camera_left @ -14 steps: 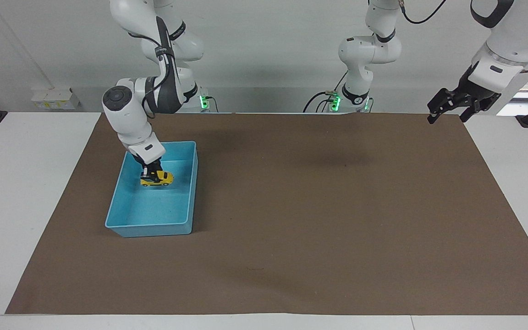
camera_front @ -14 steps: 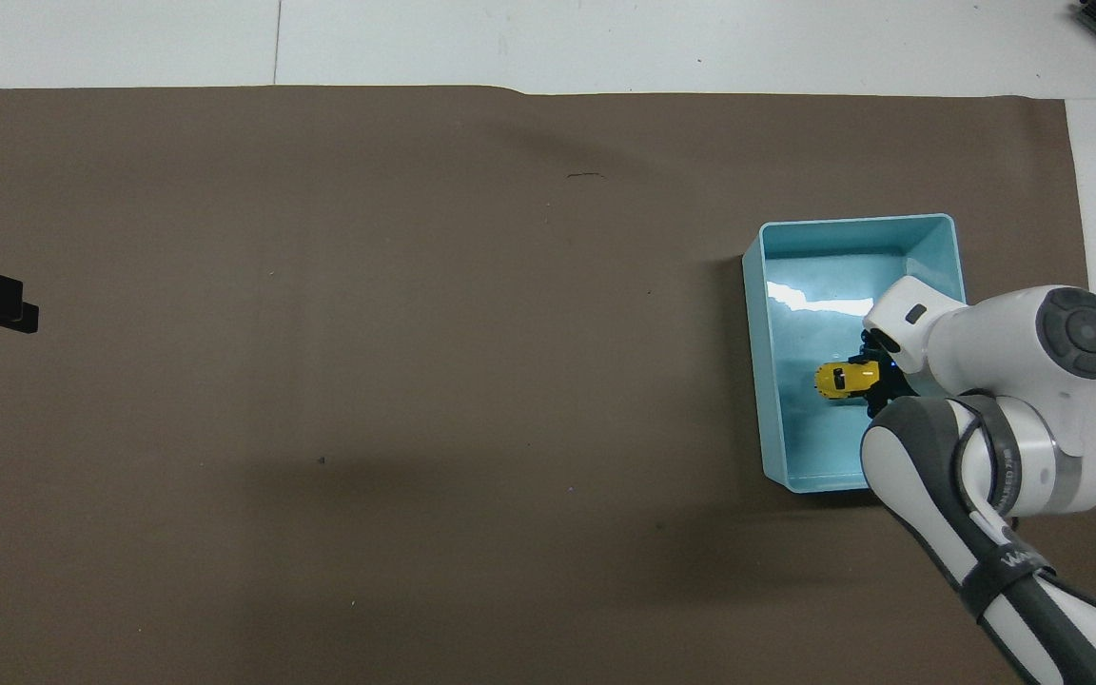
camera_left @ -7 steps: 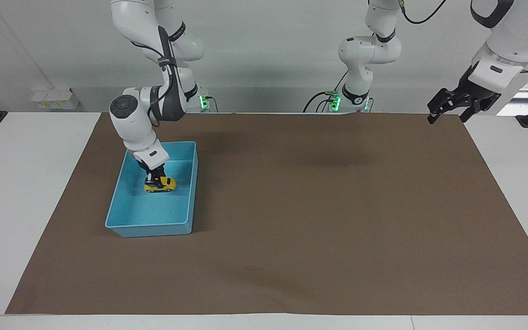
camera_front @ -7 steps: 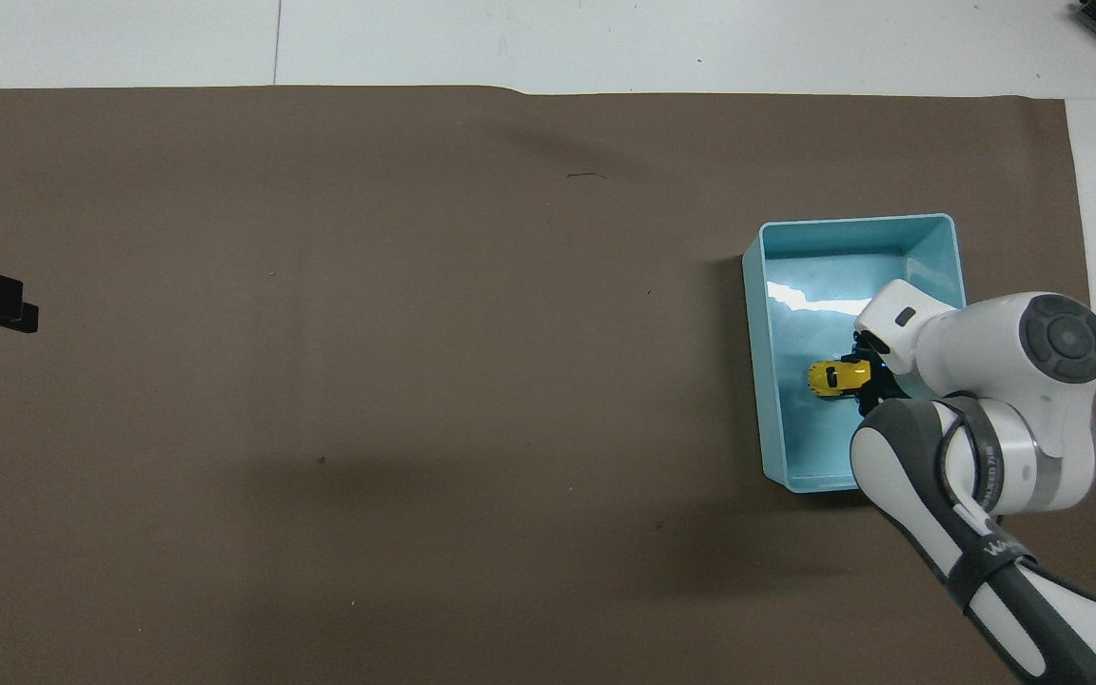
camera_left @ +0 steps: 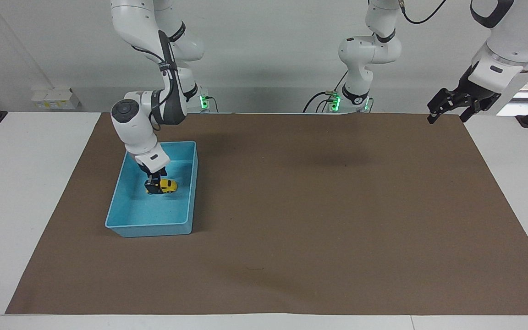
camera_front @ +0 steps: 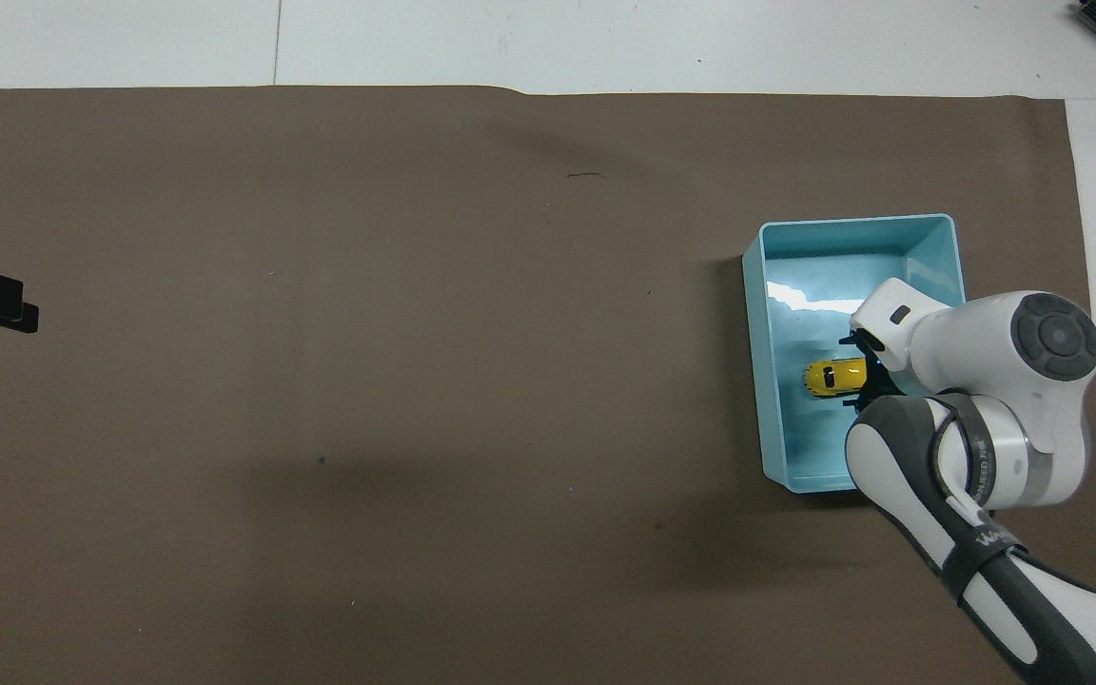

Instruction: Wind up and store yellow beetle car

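**Surfaces and finishes on the table**

The blue bin [camera_left: 190,192] looks like smooth, glossy plastic; in the overhead view its floor carries a bright reflection. The yellow beetle car [camera_front: 834,377] has a shiny, hard-looking yellow shell. The brown mat [camera_left: 319,220] is matt and paper-like, its upper edge slightly wavy. The white tabletop [camera_left: 25,192] looks smooth. The arm casings at upper left are glossy white with dark grey sections.

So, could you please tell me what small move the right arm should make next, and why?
Probably lift the right pincer straight up out of the blue bin. The yellow beetle car already sits on the bin's floor, and the pincer appears open around its rear end, so a vertical retreat should avoid nudging it. The left pincer waits over the mat's edge.
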Controlling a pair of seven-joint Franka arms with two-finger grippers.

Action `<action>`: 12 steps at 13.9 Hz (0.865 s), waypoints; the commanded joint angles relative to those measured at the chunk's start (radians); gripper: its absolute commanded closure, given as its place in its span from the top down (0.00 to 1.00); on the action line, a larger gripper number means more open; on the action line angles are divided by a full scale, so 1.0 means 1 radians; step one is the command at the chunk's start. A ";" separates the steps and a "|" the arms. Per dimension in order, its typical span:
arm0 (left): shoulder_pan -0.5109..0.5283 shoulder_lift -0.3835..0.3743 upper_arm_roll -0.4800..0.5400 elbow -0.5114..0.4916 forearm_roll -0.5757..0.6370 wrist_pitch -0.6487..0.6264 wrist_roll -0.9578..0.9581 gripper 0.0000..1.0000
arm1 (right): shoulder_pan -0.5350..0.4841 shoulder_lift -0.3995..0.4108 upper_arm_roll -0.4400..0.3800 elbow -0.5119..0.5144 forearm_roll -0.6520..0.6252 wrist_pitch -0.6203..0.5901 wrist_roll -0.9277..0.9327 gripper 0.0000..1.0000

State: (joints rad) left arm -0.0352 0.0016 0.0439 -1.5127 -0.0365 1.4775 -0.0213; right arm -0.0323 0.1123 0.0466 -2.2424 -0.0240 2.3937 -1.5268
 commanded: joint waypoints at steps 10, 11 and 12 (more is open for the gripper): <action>0.015 -0.014 -0.013 -0.012 0.009 -0.011 -0.005 1.00 | -0.017 -0.017 0.027 0.352 0.010 -0.436 0.405 1.00; 0.014 -0.014 -0.013 -0.012 0.009 -0.011 -0.005 1.00 | -0.017 -0.020 0.027 0.375 0.010 -0.464 0.472 1.00; 0.015 -0.014 -0.013 -0.012 0.009 -0.011 -0.005 1.00 | -0.017 -0.025 0.027 0.410 0.010 -0.497 0.547 1.00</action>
State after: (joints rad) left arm -0.0352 0.0016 0.0439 -1.5127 -0.0365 1.4775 -0.0213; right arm -0.0327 0.0884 0.0605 -1.8910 -0.0212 1.9573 -1.0959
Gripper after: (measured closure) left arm 0.000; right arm 0.000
